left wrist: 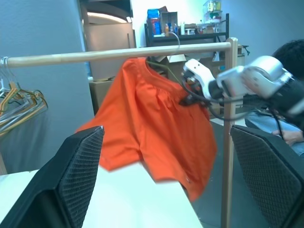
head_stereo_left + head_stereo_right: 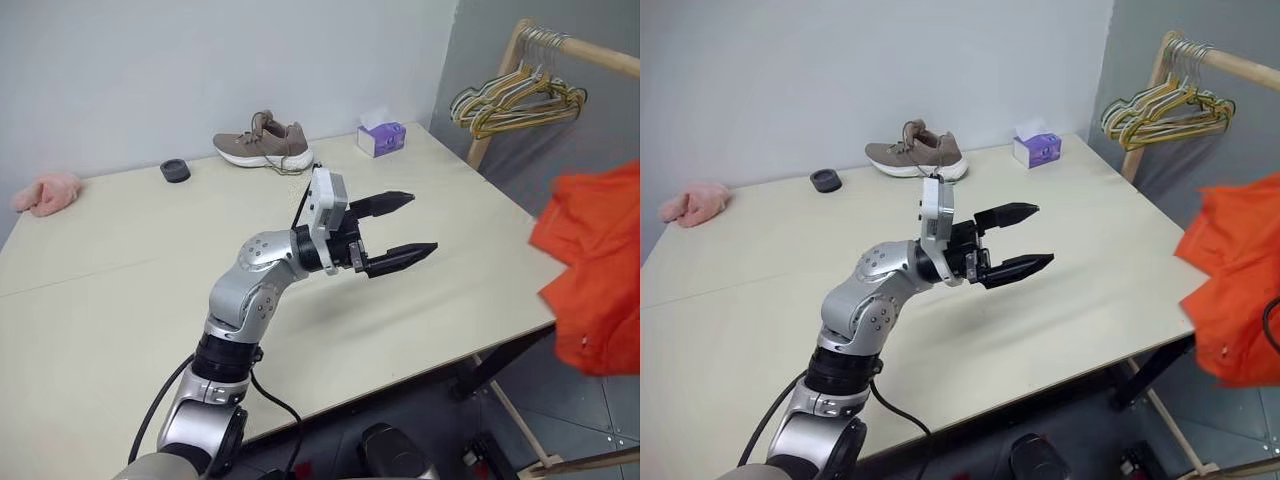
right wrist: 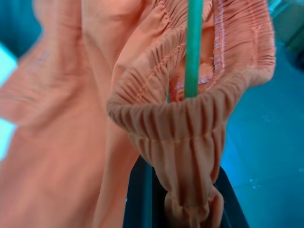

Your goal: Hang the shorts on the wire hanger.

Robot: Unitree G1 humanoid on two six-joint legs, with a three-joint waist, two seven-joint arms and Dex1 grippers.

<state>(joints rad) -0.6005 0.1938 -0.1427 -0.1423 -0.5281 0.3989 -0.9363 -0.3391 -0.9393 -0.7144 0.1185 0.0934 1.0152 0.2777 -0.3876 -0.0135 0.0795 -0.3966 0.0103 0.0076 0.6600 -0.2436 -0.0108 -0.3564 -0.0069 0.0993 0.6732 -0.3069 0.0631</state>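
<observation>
The bright orange shorts (image 2: 598, 268) hang in the air off the table's right edge, just below a wooden rail (image 1: 118, 53). My right gripper (image 3: 184, 209) is shut on their gathered waistband (image 3: 190, 121). A thin wire of the wire hanger (image 3: 194, 47) runs through the waistband opening. From the left wrist, the hanger's olive wire (image 1: 159, 65) shows at the top of the shorts, its hook up by the rail. My left gripper (image 2: 421, 224) is open and holds nothing. It hovers over the table, pointing right toward the shorts and well apart from them.
The cream table (image 2: 120, 300) carries a brown shoe (image 2: 265, 146), a purple tissue box (image 2: 381, 138), a small black round object (image 2: 175, 171) and a pink cloth (image 2: 47, 192). Bunched coloured hangers (image 2: 515, 100) hang on the rail. A person (image 1: 289, 54) sits beyond the rack's post.
</observation>
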